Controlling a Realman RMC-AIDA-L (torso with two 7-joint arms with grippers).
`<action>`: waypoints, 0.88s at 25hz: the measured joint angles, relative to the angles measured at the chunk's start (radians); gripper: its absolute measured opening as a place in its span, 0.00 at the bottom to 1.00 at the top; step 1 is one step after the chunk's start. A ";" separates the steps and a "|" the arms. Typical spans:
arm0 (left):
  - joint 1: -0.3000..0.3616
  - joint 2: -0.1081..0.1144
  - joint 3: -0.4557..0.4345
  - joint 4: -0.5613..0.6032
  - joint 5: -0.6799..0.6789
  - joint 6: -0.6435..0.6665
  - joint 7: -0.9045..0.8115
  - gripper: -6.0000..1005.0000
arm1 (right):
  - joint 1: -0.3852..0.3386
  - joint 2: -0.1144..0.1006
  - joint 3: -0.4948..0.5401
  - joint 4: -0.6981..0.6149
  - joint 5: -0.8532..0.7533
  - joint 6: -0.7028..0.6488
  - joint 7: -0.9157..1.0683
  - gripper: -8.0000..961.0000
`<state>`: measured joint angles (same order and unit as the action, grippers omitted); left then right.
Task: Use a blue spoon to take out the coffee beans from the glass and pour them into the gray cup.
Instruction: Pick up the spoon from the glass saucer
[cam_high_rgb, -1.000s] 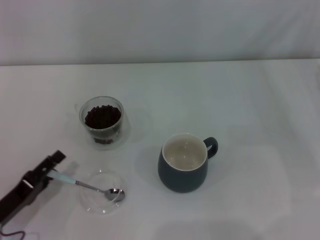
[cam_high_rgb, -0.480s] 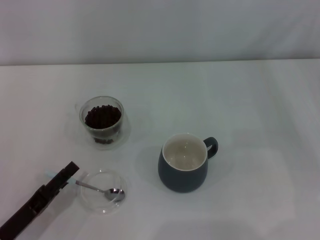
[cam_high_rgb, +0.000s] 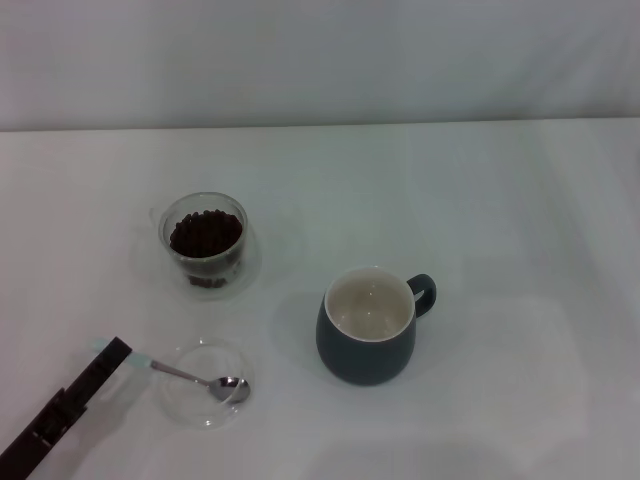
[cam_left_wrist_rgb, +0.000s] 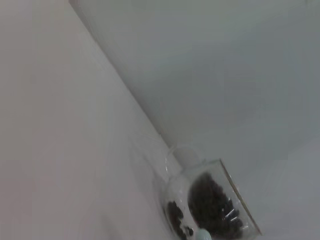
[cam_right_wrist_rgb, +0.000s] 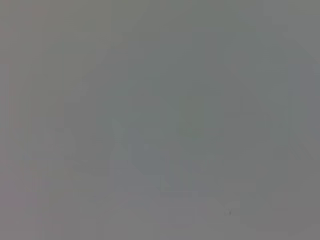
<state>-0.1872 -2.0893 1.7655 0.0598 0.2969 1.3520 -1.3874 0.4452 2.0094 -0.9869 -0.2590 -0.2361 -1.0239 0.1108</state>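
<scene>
The blue spoon (cam_high_rgb: 190, 377) lies with its metal bowl in a shallow clear dish (cam_high_rgb: 205, 405), its pale-blue handle pointing left. My left gripper (cam_high_rgb: 112, 350), a dark bar coming in from the lower left corner, lies across the handle's end, with blue showing on both sides of its tip. The glass (cam_high_rgb: 205, 240) holding coffee beans (cam_high_rgb: 205, 233) stands farther back on the left. In the left wrist view the glass (cam_left_wrist_rgb: 210, 205) and its coffee beans (cam_left_wrist_rgb: 212, 202) show close by, with a bit of the spoon's handle (cam_left_wrist_rgb: 202, 234). The gray cup (cam_high_rgb: 368, 325) stands at centre, cream inside, loop handle to the right. The right gripper is out of view.
Everything stands on a white table (cam_high_rgb: 520, 250) with a white backdrop behind. The right wrist view shows only a plain grey field.
My left gripper swung right toward the dish, then drew back left along the handle. The spoon's bowl has stayed in the dish. The glass and the cup have not moved.
</scene>
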 joint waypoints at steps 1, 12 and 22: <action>-0.002 0.000 0.000 0.000 -0.001 0.000 0.012 0.86 | 0.001 0.000 0.000 0.004 0.000 0.001 0.000 0.50; -0.049 0.004 0.007 -0.006 0.006 -0.006 0.021 0.81 | 0.006 0.001 -0.008 0.024 -0.006 -0.006 0.000 0.50; -0.051 0.005 0.008 -0.003 0.006 -0.007 0.025 0.76 | 0.000 0.002 -0.010 0.035 -0.009 -0.007 0.000 0.50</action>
<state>-0.2378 -2.0848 1.7734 0.0568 0.3028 1.3451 -1.3621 0.4454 2.0111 -0.9970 -0.2235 -0.2451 -1.0307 0.1104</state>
